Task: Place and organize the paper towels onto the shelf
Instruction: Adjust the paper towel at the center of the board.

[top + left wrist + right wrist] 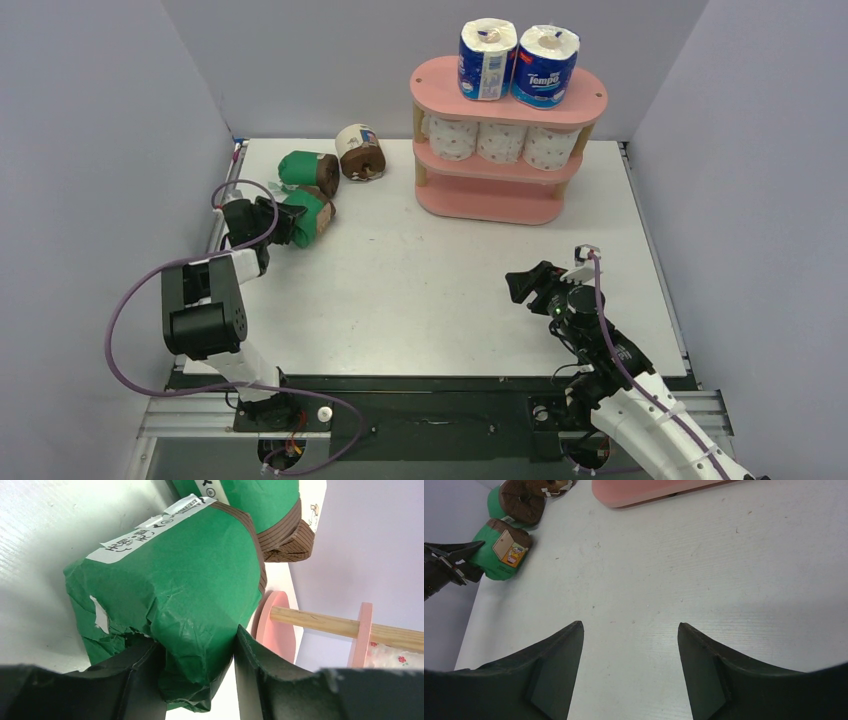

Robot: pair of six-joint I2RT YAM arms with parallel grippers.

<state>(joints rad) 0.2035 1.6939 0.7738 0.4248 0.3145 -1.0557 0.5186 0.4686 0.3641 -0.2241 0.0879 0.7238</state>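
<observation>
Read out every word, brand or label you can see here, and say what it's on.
"Tempo": on the right blue roll on the shelf's top board.
The left blue roll: print too small to read.
The near green roll: white label with printed characters, too skewed to read; its picture sticker shows no legible words.

Left pincer (197,642) grips a green roll (175,580); right pincer (630,626) gapes.

A scuffed white worktop (430,290) lies beneath the left pincer (287,222) and right pincer (520,283); plain pale grey walls (90,150) rise beyond and beside them.
</observation>
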